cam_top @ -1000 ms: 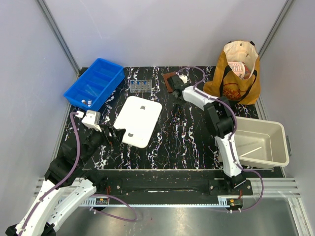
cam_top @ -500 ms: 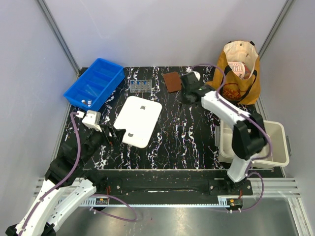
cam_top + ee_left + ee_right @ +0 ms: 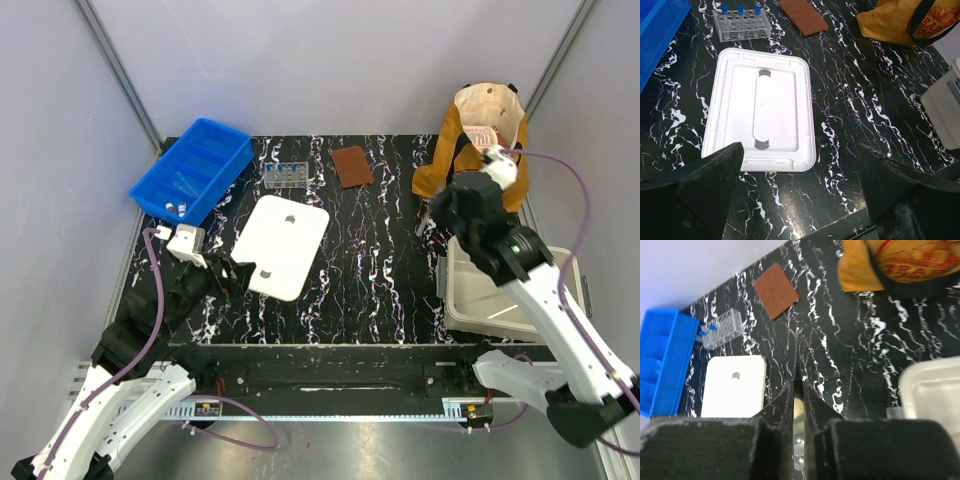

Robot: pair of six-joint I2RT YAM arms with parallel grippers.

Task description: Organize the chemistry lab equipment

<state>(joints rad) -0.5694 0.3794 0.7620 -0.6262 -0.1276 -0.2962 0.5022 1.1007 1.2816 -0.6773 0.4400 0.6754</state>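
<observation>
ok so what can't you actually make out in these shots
Right wrist view: the thin metal strip in the shut right end effector is seen edge-on, so its type is unclear.
Top view: the tote bag walls hide most of its contents.
Top view: the small items in the blue bin are too small to name.
Top view: the right arm covers part of the beige tub.
</observation>
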